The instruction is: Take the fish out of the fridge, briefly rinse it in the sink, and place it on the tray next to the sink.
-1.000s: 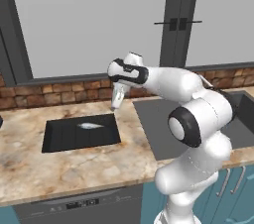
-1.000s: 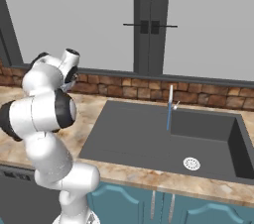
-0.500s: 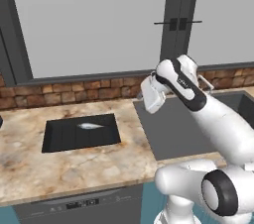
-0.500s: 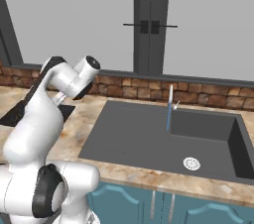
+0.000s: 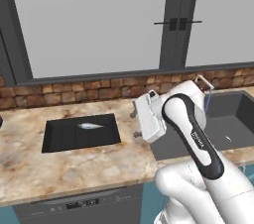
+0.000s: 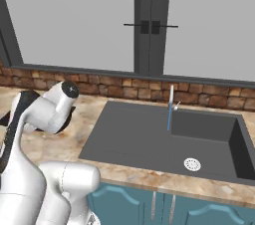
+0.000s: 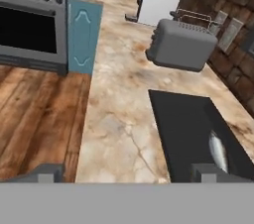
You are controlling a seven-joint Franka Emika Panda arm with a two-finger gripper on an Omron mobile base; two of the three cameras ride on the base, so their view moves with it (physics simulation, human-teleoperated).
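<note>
Lying in the tray (image 5: 59, 139), fish (image 5: 90, 126) well apart from the spread, empty end effector (image 7: 126, 172).

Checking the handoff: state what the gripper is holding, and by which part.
Nothing is held. The gripper is open and empty; the fish lies on the tray, apart from it.

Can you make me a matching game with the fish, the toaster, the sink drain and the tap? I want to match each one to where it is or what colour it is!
Things:
1. fish
2. toaster
3. drain
4. faucet

Clues:
A. round and silver, in the bottom of the sink
B. thin, standing at the sink's back edge
C. lying on the black tray
D. grey box on the counter by the brick wall

Pairs: 1-C, 2-D, 3-A, 4-B
</note>
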